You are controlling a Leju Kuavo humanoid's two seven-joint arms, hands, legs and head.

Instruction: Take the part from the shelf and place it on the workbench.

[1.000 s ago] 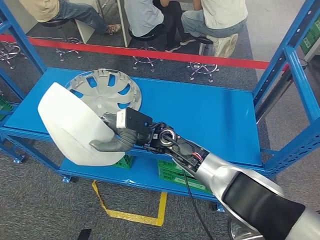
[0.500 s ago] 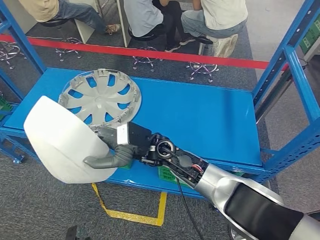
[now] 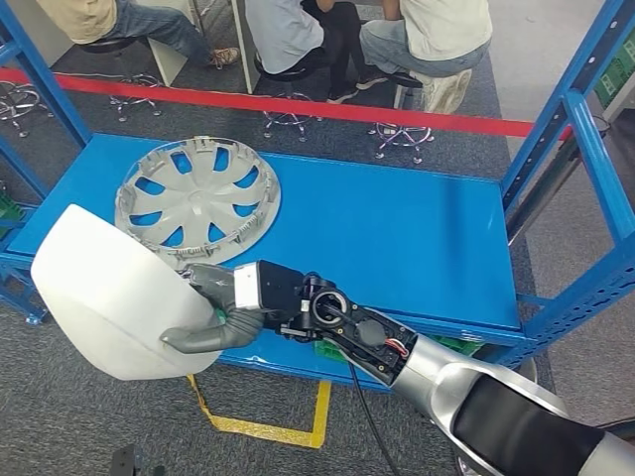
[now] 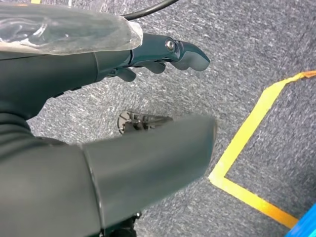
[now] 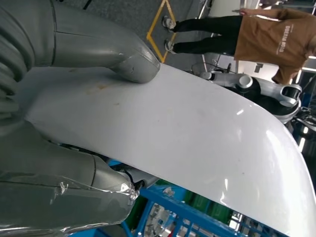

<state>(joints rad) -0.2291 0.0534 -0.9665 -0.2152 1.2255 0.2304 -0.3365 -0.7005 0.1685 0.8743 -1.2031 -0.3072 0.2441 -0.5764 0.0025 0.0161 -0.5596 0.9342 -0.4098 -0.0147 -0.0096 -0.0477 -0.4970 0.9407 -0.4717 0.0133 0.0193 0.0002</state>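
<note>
right arm stretched forward and to the left, hand closed on the white part

the right hand (image 3: 213, 315) is clamped on the white part (image 3: 105, 293), thumb laid across its face; the left hand (image 4: 111, 113) is hung over the floor, fingers loosely extended, nothing held.

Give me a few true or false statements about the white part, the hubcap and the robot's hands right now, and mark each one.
1. The right hand holds the white part. True.
2. The white part lies flat on the blue shelf. False: it is lifted, out past the shelf's front edge, over the carpet.
3. The hubcap lies on the shelf. True.
4. The left hand holds the hubcap. False: in its wrist view it holds nothing, over grey carpet and yellow tape.
5. People sit beyond the red line. True.
</note>
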